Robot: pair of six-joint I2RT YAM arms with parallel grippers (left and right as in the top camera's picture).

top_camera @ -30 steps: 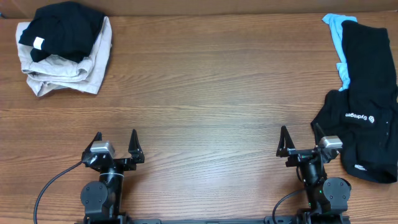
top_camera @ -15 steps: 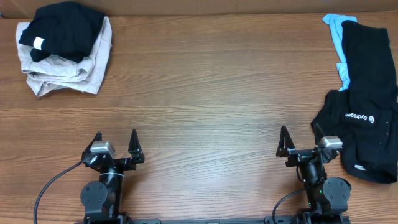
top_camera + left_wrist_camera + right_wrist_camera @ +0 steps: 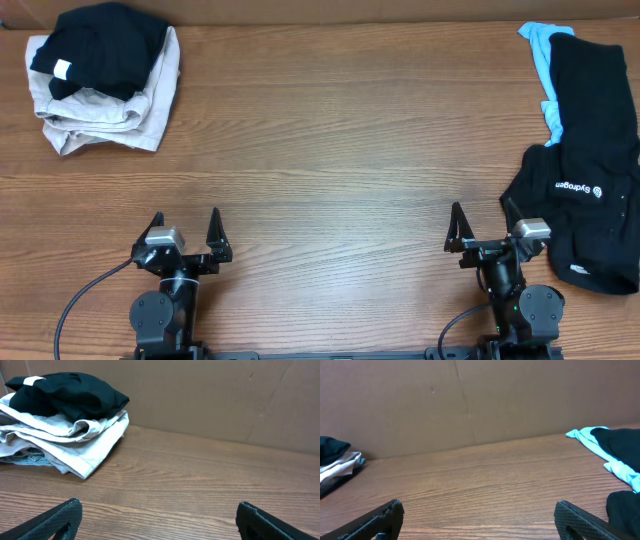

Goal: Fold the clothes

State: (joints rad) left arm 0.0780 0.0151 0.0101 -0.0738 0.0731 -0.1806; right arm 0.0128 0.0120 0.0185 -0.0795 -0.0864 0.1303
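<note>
Both arms sit at the near edge of the counter (image 3: 330,150), holding nothing. The left arm (image 3: 165,290) has its jaws spread wide, with bare wood between them in the left wrist view. The right arm (image 3: 520,285) likewise has its jaws wide apart and empty.

The plain tee (image 3: 100,40) lies bunched in the far left corner, well apart from the left arm. Its white tag (image 3: 62,69) faces up on its left side. It rests on top of the beige garment (image 3: 115,115), which is loosely folded and sticks out beneath it towards the near and right sides. In the left wrist view the plain tee (image 3: 70,392) sits as a dark mound on the beige layers (image 3: 87,447).

The logo tee (image 3: 590,180) sprawls unfolded along the right edge, its white lettering facing up. Its near left hem lies just beside the right arm's outer finger; I cannot tell whether they touch. The blue piece (image 3: 545,60) shows at the far right corner, partly under the logo tee. A cardboard wall (image 3: 470,400) closes off the far side
</note>
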